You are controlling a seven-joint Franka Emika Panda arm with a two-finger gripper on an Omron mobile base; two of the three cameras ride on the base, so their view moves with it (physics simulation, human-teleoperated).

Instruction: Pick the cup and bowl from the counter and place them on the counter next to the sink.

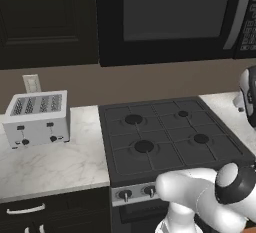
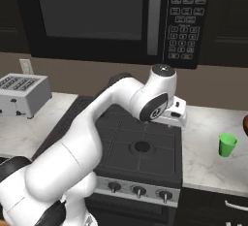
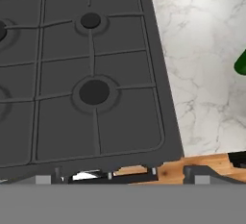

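Green cup sits on marble table, your 3 o'clock off stovetop; gripper spread wide, holding nothing.

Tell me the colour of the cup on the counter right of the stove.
Bright green. The cup shows best in the right base view, standing upright on the white marble-look counter.

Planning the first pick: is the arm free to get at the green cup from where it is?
Probably yes: the cup stands on the counter right of the stovetop, a brown object close to its right, nothing between.
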